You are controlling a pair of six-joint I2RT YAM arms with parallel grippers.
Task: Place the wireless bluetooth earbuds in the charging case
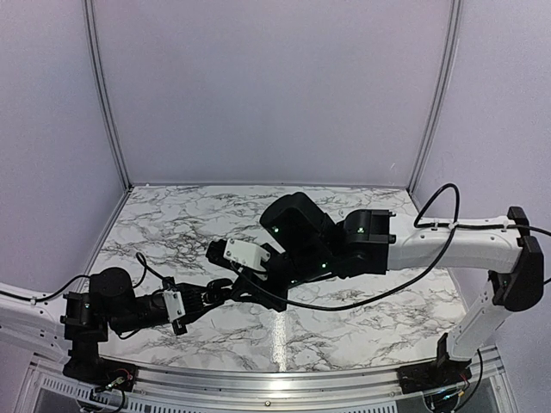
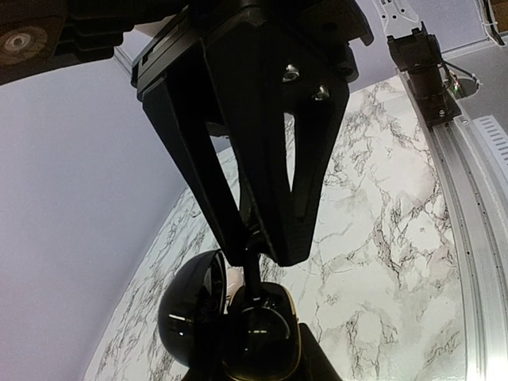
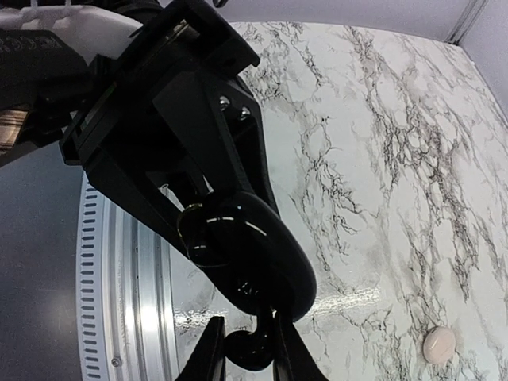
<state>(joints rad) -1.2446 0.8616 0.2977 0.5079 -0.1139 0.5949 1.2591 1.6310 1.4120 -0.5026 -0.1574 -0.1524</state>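
Marble-print tbl [image 1: 172,225], lilac walls [image 1: 275,86] round it, metal rail [image 1: 284,379] near edge.

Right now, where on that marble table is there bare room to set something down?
The marble table is bare at far left, between the back wall and the left arm, and along the near rail, below the right arm. The middle is crowded: the left claw and right claw meet there at a glossy black case.

Charging case [image 3: 258,266]: glossy blk, gold-rimmed, lid open, clamped in L gripper [image 3: 218,226]; one blk curved earbud [image 3: 250,353] pinched in R gripper [image 3: 248,357], just beside case.
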